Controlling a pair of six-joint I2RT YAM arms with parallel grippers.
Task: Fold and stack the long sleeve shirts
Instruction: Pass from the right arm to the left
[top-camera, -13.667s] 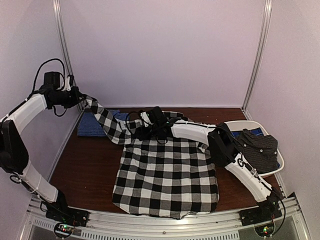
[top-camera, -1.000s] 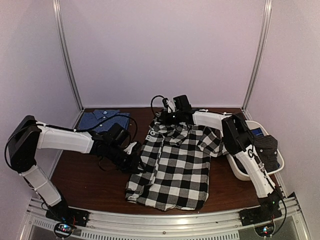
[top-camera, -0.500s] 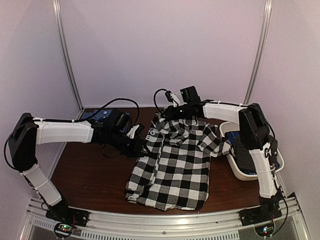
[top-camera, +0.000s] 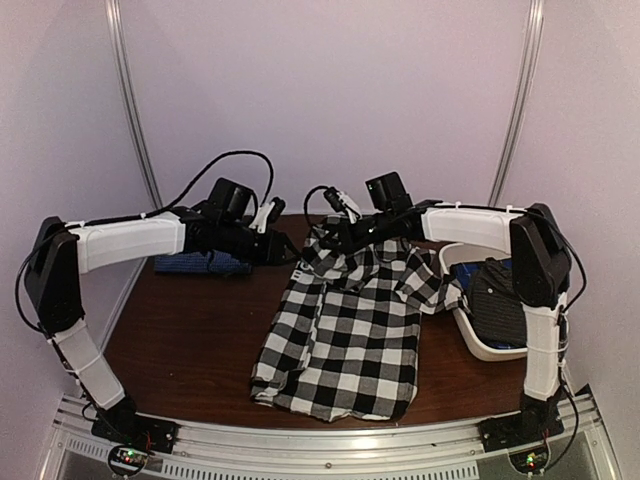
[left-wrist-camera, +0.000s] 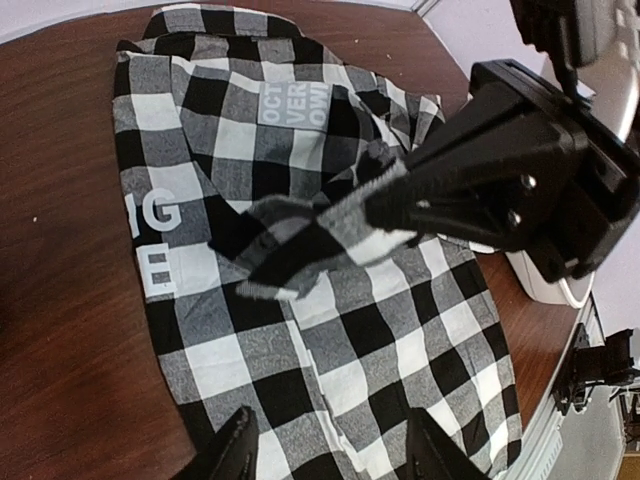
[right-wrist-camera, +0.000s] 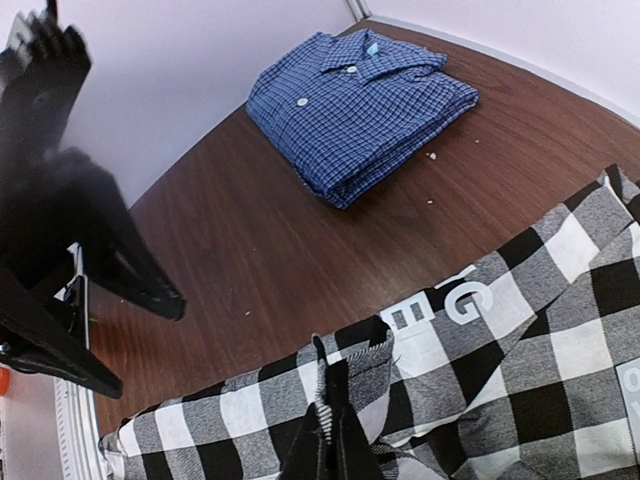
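From above, your left arm hides most of the folded dark blue shirt (right-wrist-camera: 360, 100), and your right arm crosses the charcoal dotted shirt (top-camera: 497, 305) in the white basket (top-camera: 478, 350). Your right gripper (right-wrist-camera: 330, 425) pinches a fold near the collar of the black-and-white checked shirt (top-camera: 345, 330), spread mid-table. Your left gripper (left-wrist-camera: 328, 425) hangs half open and empty above it, having lifted off its left edge half a second ago.
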